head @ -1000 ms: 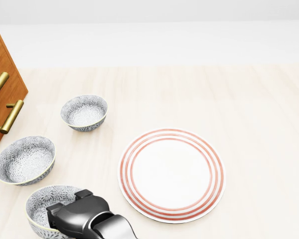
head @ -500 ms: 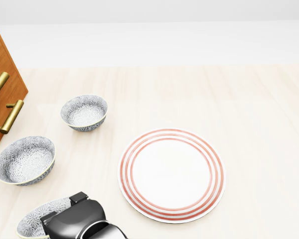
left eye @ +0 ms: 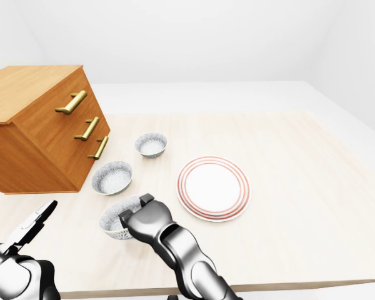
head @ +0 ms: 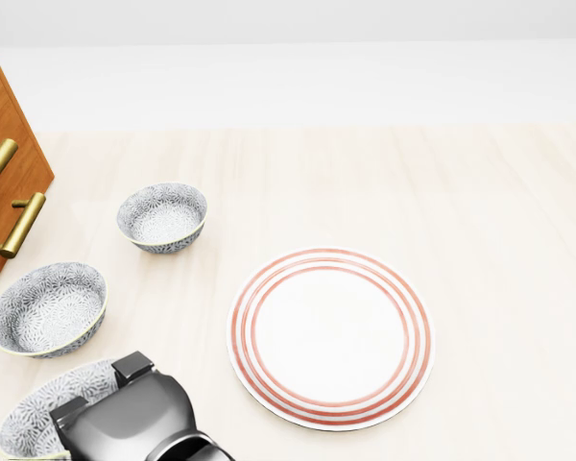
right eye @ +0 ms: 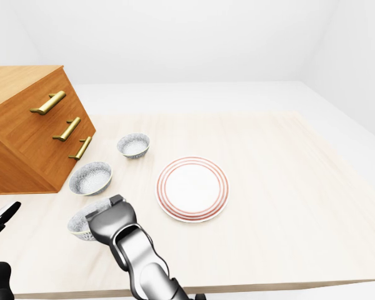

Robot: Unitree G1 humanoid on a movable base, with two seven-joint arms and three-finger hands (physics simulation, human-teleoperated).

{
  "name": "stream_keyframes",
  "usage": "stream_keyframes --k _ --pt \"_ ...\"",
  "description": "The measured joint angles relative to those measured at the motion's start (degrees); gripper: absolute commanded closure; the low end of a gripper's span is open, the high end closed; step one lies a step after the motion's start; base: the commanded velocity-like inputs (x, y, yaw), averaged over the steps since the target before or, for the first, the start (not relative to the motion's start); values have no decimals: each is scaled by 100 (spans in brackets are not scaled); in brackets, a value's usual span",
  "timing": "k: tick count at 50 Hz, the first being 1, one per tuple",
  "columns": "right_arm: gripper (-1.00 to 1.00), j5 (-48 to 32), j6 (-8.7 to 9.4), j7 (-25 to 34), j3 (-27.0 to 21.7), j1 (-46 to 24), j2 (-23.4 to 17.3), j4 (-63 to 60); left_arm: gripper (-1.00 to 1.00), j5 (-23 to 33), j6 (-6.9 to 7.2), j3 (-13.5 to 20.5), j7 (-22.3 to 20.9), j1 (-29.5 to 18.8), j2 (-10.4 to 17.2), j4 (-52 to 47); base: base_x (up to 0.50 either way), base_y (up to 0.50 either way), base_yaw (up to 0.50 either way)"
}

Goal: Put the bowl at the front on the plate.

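The patterned grey bowl (head: 29,415) nearest the bottom of the head view sits at the lower left. My right hand (head: 125,408) covers its right rim, reaching in from the bottom, and appears closed on that rim; the fingers themselves are hidden under the hand. The white plate (head: 331,336) with red rings lies flat to the right of the bowl, a short gap away, with nothing on it. In the left-eye view my left hand (left eye: 34,224) hovers at the lower left with its dark fingers showing, away from the bowl (left eye: 114,220).
Two more patterned bowls (head: 48,309) (head: 161,217) stand in a row above the held one. A wooden chest of drawers (left eye: 37,125) with brass handles stands at the left. The table's near edge (left eye: 287,284) runs along the bottom of the left-eye view.
My right hand and the bowl have shifted together to the left in the head view, with the bowl tipping a little on the way. Plate and the other bowls have stayed put.
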Motion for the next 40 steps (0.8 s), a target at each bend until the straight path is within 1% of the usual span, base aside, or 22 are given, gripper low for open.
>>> stream_keyframes --k 11,23,40 --pt "100 -164 0 0 98 162 -133 -601 -100 -1 0 -3 1 1 -1 -6 0 0 0" --pt "100 -338 0 0 256 460 -440 -1374 -100 -9 0 3 -1 7 -12 -4 0 0 0" --pt "100 -546 0 0 264 811 -849 -2514 -100 -2 0 17 -9 7 -11 -37 0 0 0"
